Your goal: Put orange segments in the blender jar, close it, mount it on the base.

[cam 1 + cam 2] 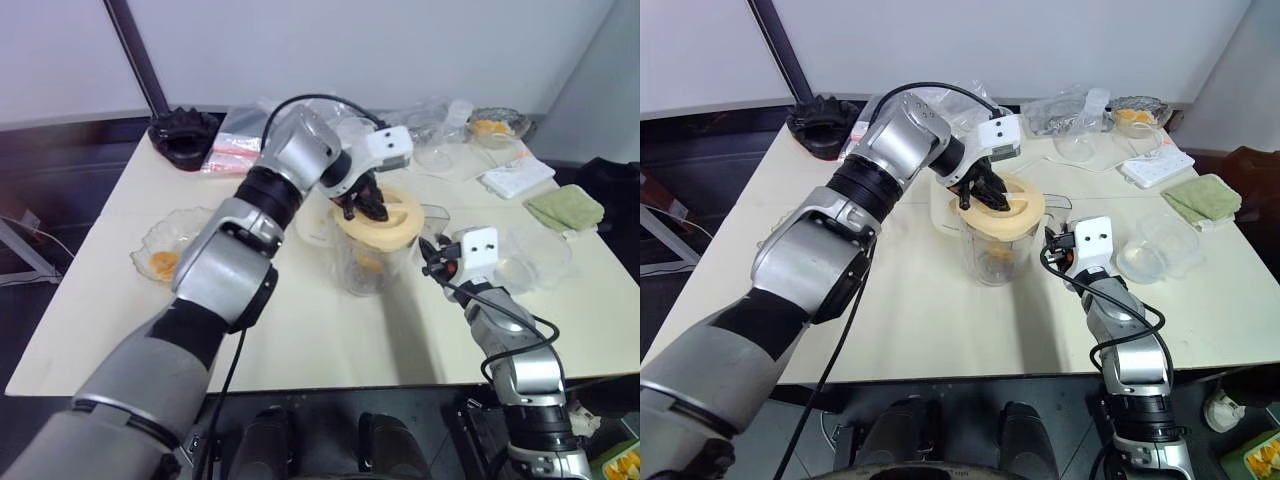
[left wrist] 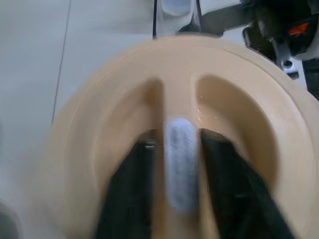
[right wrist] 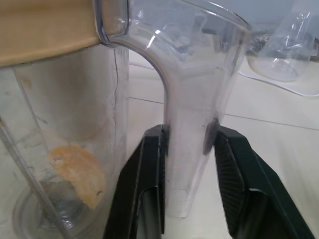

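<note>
I'm steadying the blender jar (image 1: 992,250) w/ the right gripper (image 3: 185,149): fingers narrow, pinched on both sides of the clear handle (image 3: 192,99), low down, handle between the pads. Jar's standing upright on the table (image 1: 940,320), long axis vertical, handle sticking out toward my right gripper. Orange segments (image 3: 77,172) are lying at the bottom, beside the blade. Left gripper (image 2: 182,164) is coming from above, fingers nearly closed, straddling the centre rib of the pale lid (image 2: 239,99); grip looks loose, can't tell if it's actually clamping. Jar prob light, stiff, slick plastic, so best held by handle. Lid's lying flat on the rim.
</note>
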